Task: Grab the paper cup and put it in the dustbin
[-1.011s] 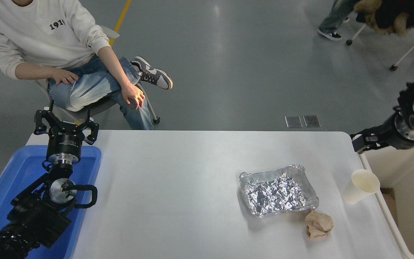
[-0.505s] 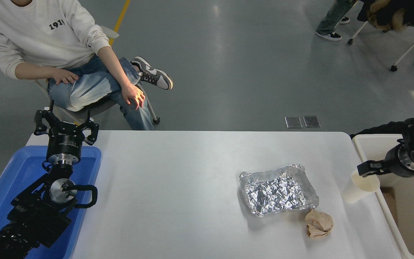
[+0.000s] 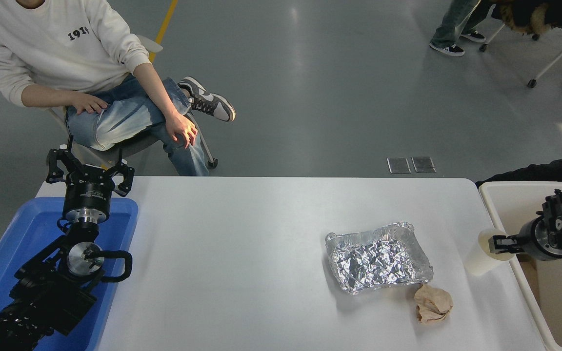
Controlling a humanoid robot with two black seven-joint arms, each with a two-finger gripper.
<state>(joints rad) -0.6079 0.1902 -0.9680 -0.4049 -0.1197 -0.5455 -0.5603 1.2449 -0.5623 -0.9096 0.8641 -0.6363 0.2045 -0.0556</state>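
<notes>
The paper cup (image 3: 480, 257), cream-white and tapered, stands near the table's right edge. My right gripper (image 3: 499, 243) comes in from the right edge and sits at the cup's rim, covering part of its opening; I cannot see how it stands on the cup. The dustbin (image 3: 515, 197), a large cream-white rectangular bin, stands just right of the table, under my right arm. My left gripper (image 3: 89, 171) is parked open and empty over a blue bin at the lower left.
A silver foil tray (image 3: 378, 257) lies left of the cup, with a crumpled brown paper ball (image 3: 432, 303) in front of it. The blue bin (image 3: 12, 239) is at the table's left. A person (image 3: 66, 53) sits beyond the far left corner.
My right gripper has come down and toward me from above the dustbin's far corner to the cup's rim. The cup, tray, paper ball and left arm have not moved.
</notes>
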